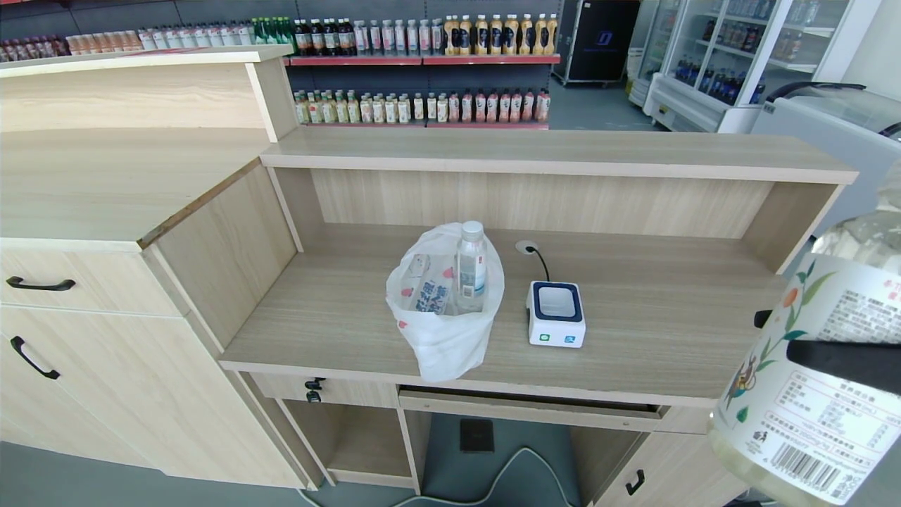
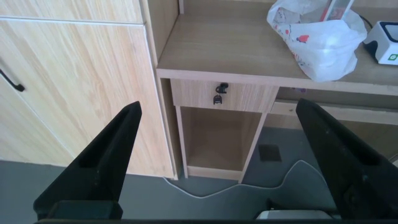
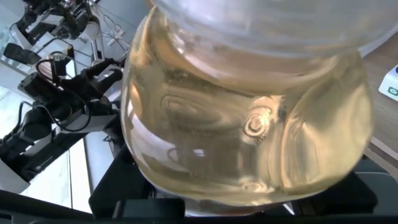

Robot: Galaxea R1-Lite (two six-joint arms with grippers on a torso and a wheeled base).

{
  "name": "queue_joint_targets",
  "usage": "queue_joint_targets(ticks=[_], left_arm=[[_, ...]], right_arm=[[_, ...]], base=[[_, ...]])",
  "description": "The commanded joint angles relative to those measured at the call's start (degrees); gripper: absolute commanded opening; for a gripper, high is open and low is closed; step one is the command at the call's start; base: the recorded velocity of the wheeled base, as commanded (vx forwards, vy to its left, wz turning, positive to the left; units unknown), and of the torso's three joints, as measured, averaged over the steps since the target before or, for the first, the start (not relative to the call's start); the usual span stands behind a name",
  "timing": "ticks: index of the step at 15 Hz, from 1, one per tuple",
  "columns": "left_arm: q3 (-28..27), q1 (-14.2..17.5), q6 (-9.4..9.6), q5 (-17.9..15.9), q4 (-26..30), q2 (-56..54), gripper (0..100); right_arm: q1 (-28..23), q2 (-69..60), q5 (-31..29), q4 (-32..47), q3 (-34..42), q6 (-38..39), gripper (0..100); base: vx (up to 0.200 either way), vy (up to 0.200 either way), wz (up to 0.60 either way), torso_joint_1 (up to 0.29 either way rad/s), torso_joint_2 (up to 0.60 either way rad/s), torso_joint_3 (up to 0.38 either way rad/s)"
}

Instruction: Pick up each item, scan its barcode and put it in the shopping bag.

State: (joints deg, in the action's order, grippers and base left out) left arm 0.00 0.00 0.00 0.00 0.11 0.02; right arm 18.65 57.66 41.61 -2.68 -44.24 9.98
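A large bottle of pale yellow drink [image 1: 820, 380] with a flowered label hangs at the right, off the counter's right end and close to the head camera, barcode low on its side. My right gripper is shut on it; one black finger [image 1: 841, 360] crosses the label. The same bottle [image 3: 249, 124] shows from its base in the right wrist view. The white shopping bag [image 1: 443, 317] stands open mid-counter with a clear water bottle [image 1: 471, 271] and a printed packet [image 1: 429, 289] inside. The white barcode scanner [image 1: 556, 313] sits right of it. My left gripper [image 2: 217, 162] is held open and nearly level, higher than the desktop, before the counter front.
The wooden counter [image 1: 633, 331] has a raised back shelf and side walls. A tall cabinet with black handles [image 1: 42, 285] stands on the left. Under the desktop a shallow drawer [image 1: 528, 410] sits slightly ajar. The bag [image 2: 323, 43] and scanner [image 2: 387, 43] lie ahead and to the right of the left gripper.
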Motion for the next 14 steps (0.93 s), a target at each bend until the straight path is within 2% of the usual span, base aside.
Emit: queue_joint_targets(ticks=[1, 2, 3, 4, 5, 8, 12, 14], left_arm=[[0.0, 0.0, 0.0, 0.0, -0.02, -0.02, 100], [0.0, 0.0, 0.0, 0.0, -0.02, -0.02, 100], [0.0, 0.0, 0.0, 0.0, -0.02, -0.02, 100], [0.0, 0.0, 0.0, 0.0, -0.02, -0.02, 100], [0.0, 0.0, 0.0, 0.0, -0.02, -0.02, 100], [0.0, 0.0, 0.0, 0.0, 0.07, -0.02, 100], [0.0, 0.0, 0.0, 0.0, -0.02, -0.02, 100], [0.0, 0.0, 0.0, 0.0, -0.02, -0.02, 100]], right_arm=[[-0.28, 1.05, -0.47, -0.22, -0.23, -1.02, 0], [-1.43, 2.9, -2.41, -1.62, -0.23, -4.1, 0], [-7.67, 10.37, -10.67, -9.27, 0.38, -18.42, 0], [-12.59, 15.46, -14.54, -16.48, 1.26, -28.53, 0], [-18.65, 21.79, -16.29, -28.7, 3.55, -39.78, 0], [-25.77, 33.22, -16.56, -54.27, 7.59, -57.45, 0], [-25.95, 37.7, -16.21, -59.98, 5.39, -65.62, 0], [-25.51, 39.37, -16.03, -63.76, 5.83, -66.41, 0]], base=[[0.0, 0.0, 0.0, 0.0, 0.0, 0.0], [0.0, 0.0, 0.0, 0.0, 0.0, 0.0], [0.0, 0.0, 0.0, 0.0, 0.0, 0.0], [0.0, 0.0, 0.0, 0.0, 0.0, 0.0], [0.0, 0.0, 0.0, 0.0, 0.0, 0.0], [0.0, 0.0, 0.0, 0.0, 0.0, 0.0], [0.0, 0.0, 0.0, 0.0, 0.0, 0.0], [0.0, 0.0, 0.6, 0.002, 0.0, 0.002]])
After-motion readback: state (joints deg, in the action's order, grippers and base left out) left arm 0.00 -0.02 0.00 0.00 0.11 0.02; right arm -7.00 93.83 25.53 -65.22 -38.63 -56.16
